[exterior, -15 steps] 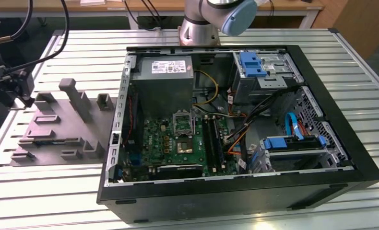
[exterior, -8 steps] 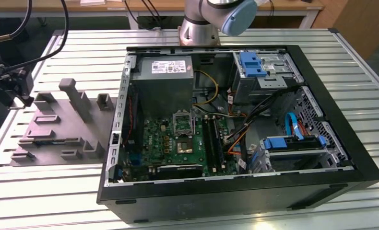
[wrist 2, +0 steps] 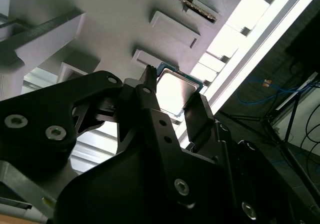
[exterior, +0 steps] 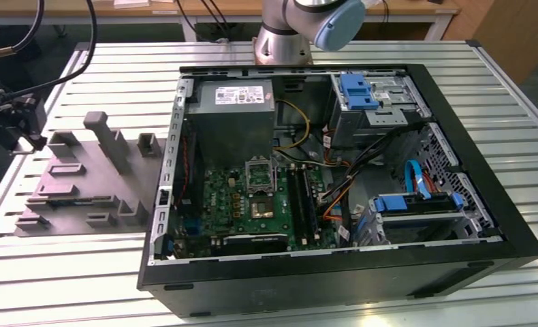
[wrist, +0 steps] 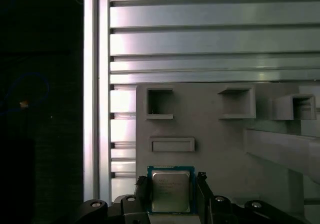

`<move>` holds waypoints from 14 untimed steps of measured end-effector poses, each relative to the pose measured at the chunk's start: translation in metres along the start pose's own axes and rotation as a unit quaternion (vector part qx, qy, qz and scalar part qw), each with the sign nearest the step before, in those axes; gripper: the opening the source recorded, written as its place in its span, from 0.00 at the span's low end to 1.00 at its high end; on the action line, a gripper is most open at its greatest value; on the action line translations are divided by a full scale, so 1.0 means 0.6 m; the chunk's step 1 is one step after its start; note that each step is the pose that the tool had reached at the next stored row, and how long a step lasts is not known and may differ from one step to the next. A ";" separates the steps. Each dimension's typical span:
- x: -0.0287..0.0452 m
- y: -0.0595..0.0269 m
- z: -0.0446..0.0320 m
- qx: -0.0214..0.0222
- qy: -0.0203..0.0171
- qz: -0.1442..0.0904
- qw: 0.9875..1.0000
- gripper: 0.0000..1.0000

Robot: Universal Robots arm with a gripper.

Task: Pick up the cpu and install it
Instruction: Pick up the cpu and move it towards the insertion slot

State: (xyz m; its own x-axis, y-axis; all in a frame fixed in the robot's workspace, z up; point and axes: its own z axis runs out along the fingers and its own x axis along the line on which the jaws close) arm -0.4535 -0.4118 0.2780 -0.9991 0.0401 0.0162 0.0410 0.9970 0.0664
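I'm looking at a robotics lab bench, by all signs; slatted aluminium table (exterior: 505, 88) carrying an opened computer case (exterior: 342, 272); grey fixture plate (exterior: 78, 184) by its edge; arm base (exterior: 282, 41) at the far edge; wooden desks (exterior: 223, 8) behind.

Exterior view is set high up and angled down, so the open computer case (exterior: 323, 279) and the grey fixture plate (exterior: 78, 184) on the table (exterior: 514, 102) are all taken in from a distance. The first wrist view is aimed square-on at the plate from close by, past the end effector (wrist: 171, 184); the second wrist view is tilted across it from right behind. The plate and the cpu (wrist: 171, 194) are shared by both wrist views.
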 end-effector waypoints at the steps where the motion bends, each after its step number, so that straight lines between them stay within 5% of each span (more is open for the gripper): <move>1: 0.000 0.000 -0.001 0.000 0.000 0.000 1.000 0.47; 14: 0.000 0.001 -0.008 0.000 0.000 0.000 1.000 0.47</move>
State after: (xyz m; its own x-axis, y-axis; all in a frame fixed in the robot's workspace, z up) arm -0.4535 -0.4118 0.2828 -0.9991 0.0400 0.0162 0.0410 0.9970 0.0663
